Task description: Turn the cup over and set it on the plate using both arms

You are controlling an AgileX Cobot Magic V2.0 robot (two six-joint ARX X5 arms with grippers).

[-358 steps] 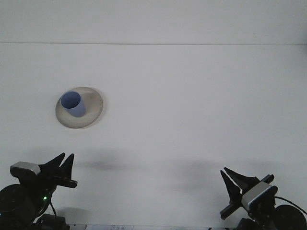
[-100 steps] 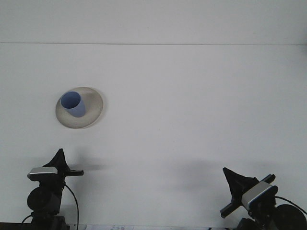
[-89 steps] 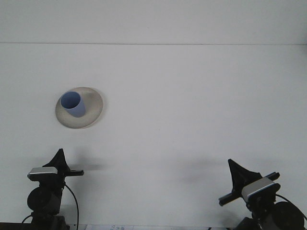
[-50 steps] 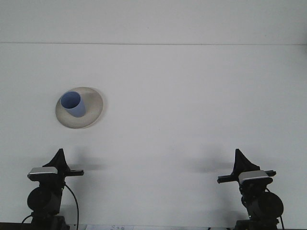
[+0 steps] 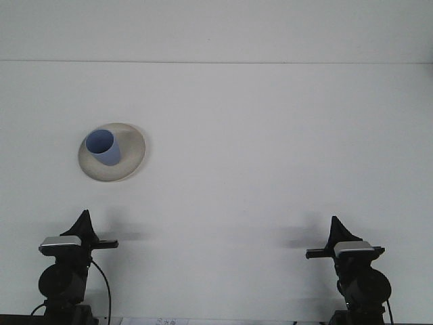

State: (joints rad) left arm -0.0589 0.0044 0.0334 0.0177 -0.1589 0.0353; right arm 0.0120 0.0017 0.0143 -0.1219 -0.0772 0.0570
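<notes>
A light blue cup (image 5: 103,147) stands upright, mouth up, on a beige round plate (image 5: 133,154) at the left of the white table. Both arms sit low at the near edge, well short of the plate. My left gripper (image 5: 84,216) points forward at the bottom left, its fingers drawn together into a single tip, holding nothing. My right gripper (image 5: 335,223) stands the same way at the bottom right, shut and empty. Neither gripper touches the cup or the plate.
The white table (image 5: 257,149) stretches to a back edge near the top of the view, with a pale wall behind it. Black cables hang by the left arm's base (image 5: 64,288).
The right arm has swung from a tilted pose to face straight ahead. Both grippers, open 3.6 s ago, now show a single closed tip. Cup and plate have not moved.
</notes>
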